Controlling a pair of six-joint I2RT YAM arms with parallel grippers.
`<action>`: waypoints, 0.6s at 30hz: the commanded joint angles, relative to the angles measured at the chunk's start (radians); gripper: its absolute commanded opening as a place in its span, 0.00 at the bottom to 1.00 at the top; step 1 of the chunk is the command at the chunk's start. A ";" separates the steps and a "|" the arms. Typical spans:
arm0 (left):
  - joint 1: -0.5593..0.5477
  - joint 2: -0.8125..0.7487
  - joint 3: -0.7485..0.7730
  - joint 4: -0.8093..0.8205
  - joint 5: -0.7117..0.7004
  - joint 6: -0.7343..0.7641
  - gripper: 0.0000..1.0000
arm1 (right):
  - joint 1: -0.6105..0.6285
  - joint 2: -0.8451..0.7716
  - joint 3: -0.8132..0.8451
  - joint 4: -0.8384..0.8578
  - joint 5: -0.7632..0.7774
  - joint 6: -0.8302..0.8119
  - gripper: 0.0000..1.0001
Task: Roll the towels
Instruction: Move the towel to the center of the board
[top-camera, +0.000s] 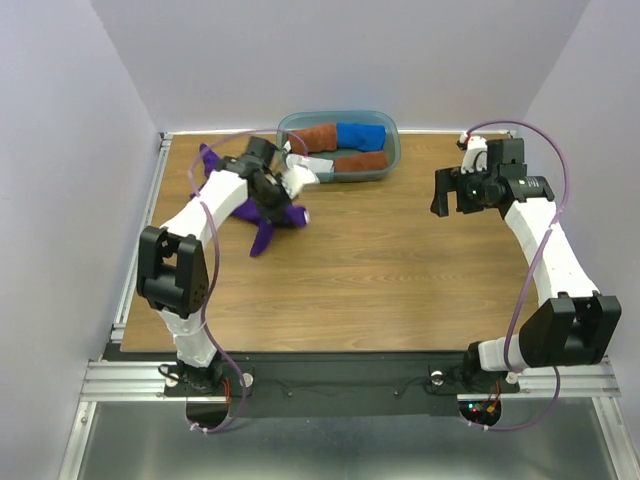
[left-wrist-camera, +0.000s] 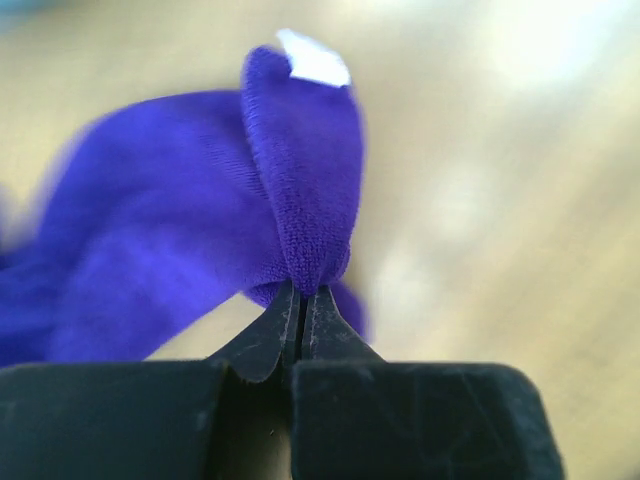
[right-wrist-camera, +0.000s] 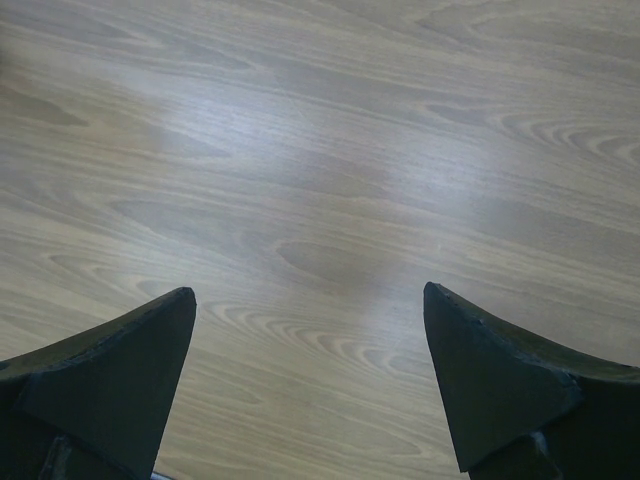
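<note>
L claw (left-wrist-camera: 303, 296) pinches fuzzy purple towel (left-wrist-camera: 298, 190) fold; sm. white tag (left-wrist-camera: 315, 58) atop

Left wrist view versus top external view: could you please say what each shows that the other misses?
Only the left wrist view: the left gripper pinched shut on a fold of the purple towel, below its white tag. Only the top view: the tub holding a brown towel and a blue towel, and the open right gripper. Both: the purple towel and the wooden table.
</note>
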 joint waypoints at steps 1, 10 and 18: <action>-0.126 -0.055 -0.062 -0.176 0.179 0.022 0.00 | -0.006 -0.035 0.031 -0.041 -0.052 -0.009 1.00; -0.303 -0.165 -0.313 -0.222 0.169 0.135 0.00 | -0.006 0.012 0.014 -0.089 -0.147 -0.045 0.99; -0.117 -0.280 -0.530 -0.124 -0.088 0.267 0.12 | -0.006 0.028 0.005 -0.093 -0.202 -0.057 0.99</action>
